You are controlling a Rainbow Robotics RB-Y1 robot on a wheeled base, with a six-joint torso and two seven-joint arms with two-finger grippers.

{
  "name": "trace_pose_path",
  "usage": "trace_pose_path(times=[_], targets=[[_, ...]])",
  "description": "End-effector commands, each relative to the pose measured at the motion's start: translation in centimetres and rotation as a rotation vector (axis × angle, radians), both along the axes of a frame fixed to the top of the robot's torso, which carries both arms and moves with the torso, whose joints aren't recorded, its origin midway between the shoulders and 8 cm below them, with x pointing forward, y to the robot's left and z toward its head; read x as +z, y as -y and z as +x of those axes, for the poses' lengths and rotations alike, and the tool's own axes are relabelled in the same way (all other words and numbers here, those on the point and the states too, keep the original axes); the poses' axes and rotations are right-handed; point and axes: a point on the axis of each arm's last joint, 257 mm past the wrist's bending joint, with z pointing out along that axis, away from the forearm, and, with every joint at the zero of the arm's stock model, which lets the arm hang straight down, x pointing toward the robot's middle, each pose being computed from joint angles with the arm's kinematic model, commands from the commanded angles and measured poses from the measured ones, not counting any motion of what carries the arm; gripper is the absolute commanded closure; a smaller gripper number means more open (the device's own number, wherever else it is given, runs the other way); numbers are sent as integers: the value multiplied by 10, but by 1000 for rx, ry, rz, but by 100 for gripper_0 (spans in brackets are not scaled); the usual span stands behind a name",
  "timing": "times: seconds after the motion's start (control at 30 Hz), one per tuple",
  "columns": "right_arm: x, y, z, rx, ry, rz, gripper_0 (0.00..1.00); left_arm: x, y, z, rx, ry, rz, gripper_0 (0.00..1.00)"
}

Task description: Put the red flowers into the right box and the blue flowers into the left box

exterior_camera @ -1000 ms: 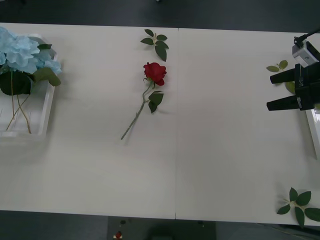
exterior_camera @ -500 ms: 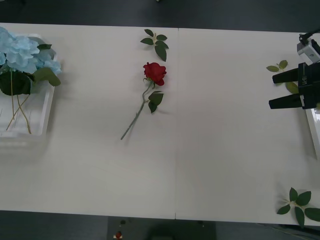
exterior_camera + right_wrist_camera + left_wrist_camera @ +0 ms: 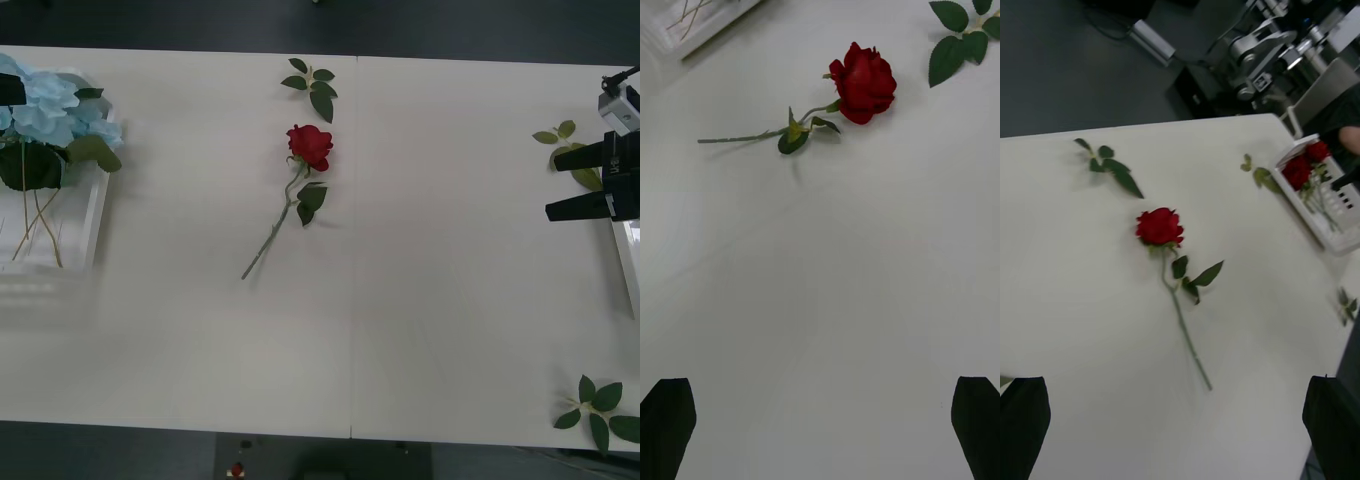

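Note:
One red rose (image 3: 310, 146) lies alone mid-table, its stem running toward the near left; it appears as the rose (image 3: 863, 82) in the right wrist view and the rose (image 3: 1159, 226) in the left wrist view. Two more red flowers (image 3: 1303, 169) lie in the right box (image 3: 1324, 232), whose rim (image 3: 628, 262) shows at the front view's right edge. The blue flowers (image 3: 45, 108) rest in the left box (image 3: 93, 220). My right gripper (image 3: 552, 186) hangs open and empty beside the right box, far from the rose. My left gripper (image 3: 1176, 427) is open and empty, well back from the rose.
Loose leaf sprigs lie beyond the rose (image 3: 312, 82), by the right gripper (image 3: 560, 132) and at the near right corner (image 3: 600, 405). A corner of the left box (image 3: 696, 22) shows in the right wrist view. Bare tabletop surrounds the rose.
My right gripper has drawn back a little toward the table's right edge, still open. A dark shape has come in at the left edge over the blue flowers. The rose has not moved.

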Motion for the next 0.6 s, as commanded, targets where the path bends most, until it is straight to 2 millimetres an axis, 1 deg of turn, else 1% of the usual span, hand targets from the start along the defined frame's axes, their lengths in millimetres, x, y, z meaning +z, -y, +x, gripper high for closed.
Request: trace_pose_path(times=[0.03,0.1,0.17,0.2,0.23,0.33,0.37,0.5,0.6], targets=[[-3,6,1,-13,-16,-5,0,22,36,1,-82,49,-81,2],[-5,8,1,-14,-17,-12,0,18,52,0,-118,53,-79,2],[-5,9,1,-18,-17,-13,0,12,64,1,-143,46,-75,1],[-6,9,0,-15,-20,-16,0,8,78,2,-170,45,-68,1],[-6,9,0,-15,-20,-17,0,6,82,3,-178,44,-62,1],[-6,7,0,-8,-14,-23,0,-6,107,10,-215,44,-3,0],[-6,6,0,-6,-12,-23,0,-8,111,11,-220,45,10,0],[-7,3,-1,8,1,-45,0,-27,136,21,-247,41,96,0],[-9,2,-2,23,12,-75,0,-38,159,33,-250,52,147,0]])
